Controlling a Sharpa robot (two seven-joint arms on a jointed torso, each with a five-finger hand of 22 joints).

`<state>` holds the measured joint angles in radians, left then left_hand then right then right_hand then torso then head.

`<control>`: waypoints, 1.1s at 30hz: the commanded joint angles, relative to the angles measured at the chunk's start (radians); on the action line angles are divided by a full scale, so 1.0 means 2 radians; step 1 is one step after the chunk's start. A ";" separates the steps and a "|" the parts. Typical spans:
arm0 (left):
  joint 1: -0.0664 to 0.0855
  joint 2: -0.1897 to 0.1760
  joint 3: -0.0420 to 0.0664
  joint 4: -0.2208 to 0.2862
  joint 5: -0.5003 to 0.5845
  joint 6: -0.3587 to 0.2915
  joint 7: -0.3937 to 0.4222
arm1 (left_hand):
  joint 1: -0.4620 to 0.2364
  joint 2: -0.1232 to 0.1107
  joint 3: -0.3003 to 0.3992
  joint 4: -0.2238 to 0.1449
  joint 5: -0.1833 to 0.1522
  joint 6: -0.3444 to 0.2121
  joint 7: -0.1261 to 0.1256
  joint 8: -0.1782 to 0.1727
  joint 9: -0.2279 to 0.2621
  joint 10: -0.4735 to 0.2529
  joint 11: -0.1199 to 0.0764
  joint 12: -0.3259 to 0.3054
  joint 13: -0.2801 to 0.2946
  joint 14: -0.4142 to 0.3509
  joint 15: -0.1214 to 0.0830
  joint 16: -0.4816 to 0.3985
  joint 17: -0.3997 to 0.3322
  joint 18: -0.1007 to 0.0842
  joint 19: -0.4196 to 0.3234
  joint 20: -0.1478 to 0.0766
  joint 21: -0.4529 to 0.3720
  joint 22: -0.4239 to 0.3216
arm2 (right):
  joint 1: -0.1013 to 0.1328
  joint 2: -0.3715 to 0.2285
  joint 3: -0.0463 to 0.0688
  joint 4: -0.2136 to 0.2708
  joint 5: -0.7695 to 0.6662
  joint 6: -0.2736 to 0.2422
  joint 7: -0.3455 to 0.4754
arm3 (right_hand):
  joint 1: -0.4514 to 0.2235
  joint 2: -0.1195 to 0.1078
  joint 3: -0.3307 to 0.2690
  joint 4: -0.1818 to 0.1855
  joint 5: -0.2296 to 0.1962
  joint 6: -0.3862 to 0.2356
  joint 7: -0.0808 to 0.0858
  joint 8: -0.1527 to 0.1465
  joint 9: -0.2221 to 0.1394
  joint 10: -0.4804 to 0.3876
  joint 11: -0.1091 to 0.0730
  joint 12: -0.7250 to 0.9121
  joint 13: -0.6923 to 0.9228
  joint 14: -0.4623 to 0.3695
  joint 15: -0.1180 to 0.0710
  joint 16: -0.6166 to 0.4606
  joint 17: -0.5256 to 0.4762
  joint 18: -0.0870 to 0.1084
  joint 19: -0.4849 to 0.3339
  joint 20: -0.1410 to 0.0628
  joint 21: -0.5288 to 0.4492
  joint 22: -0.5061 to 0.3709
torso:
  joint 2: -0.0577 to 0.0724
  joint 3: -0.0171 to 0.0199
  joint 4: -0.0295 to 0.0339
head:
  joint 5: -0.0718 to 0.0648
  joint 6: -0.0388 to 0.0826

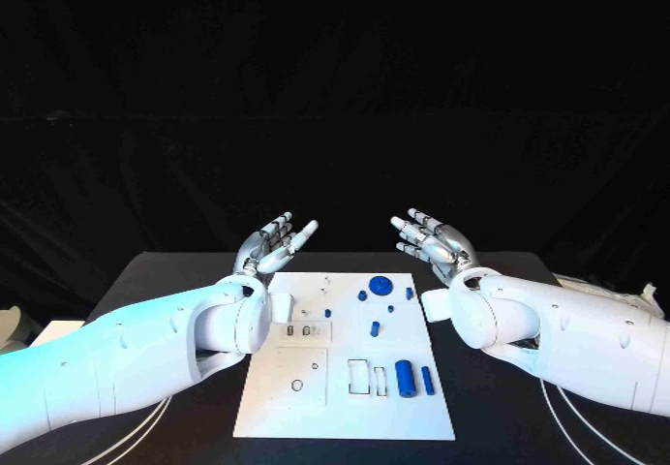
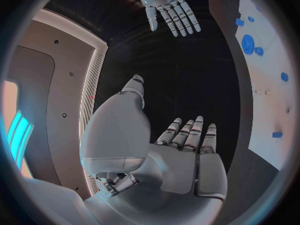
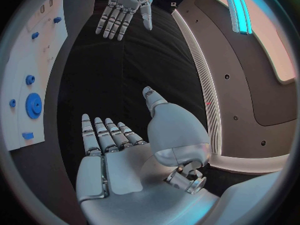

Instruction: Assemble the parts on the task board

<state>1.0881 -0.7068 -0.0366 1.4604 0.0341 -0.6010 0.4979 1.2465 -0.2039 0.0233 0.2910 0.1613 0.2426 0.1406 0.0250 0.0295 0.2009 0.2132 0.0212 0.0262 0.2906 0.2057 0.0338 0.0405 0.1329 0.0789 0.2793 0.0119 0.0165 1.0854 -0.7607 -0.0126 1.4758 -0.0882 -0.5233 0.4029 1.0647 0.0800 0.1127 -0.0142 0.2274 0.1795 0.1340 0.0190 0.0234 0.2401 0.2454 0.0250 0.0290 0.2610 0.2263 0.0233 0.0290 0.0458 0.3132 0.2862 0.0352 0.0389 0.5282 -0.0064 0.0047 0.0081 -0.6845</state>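
Left hand (image 1: pixel 275 244) raised above the worktop's (image 1: pixel 167 276) far left part, fingers spread, holding nothing. One white board (image 1: pixel 315 407) lies mid-worktop, between the two arms, nearer the robot than both hands. On it: one blue gear (image 1: pixel 381 285) near the far edge, one large blue cylinder (image 1: pixel 405 378) at the near right with a thinner blue rod (image 1: pixel 427 380) just beside it, plus several small blue parts, too small to count reliably. Right hand (image 1: pixel 433 242) raised opposite, fingers spread, empty. Bare worktop flanks the board on both sides.
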 commanded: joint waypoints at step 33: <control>0.017 -0.094 0.009 0.090 0.008 0.084 -0.003 | 0.078 0.081 0.035 -0.045 -0.008 0.395 0.024 0.049 0.021 0.479 -0.043 0.056 0.026 0.472 -0.067 0.106 0.080 0.026 0.478 -0.047 0.165 0.059 | 0.033 -0.008 0.019 -0.057 -0.537 0.072 -0.115 | 0.112 -0.038 0.086 -0.124 -0.016 0.441 0.022 0.034 0.023 0.494 -0.070 0.026 0.018 0.549 -0.095 0.082 0.045 0.068 0.398 -0.073 0.169 0.056 | 0.057 0.0059 0.0041 | -0.009 0.019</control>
<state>1.1195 -0.8910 -0.0203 1.6249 0.0553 -0.4773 0.5100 1.3988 -0.0436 0.0898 0.2023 0.1492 1.0277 0.1888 0.1267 0.0700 1.1533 0.1282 0.1353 0.0777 1.2283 0.0743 0.2415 0.1965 0.1715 1.0295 0.1885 0.3369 0.1325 1.1492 -0.7790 0.0240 1.3619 -0.8590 -0.4357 0.2789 1.2808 0.0324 0.2777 -0.2455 0.2108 0.9991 0.1949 0.0962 0.0679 1.1464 0.1321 0.0956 0.0628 1.2240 0.0793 0.1540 0.0888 0.1699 1.0093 0.1876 0.2915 0.1148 0.6155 0.0029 0.0069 -0.0039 -0.6532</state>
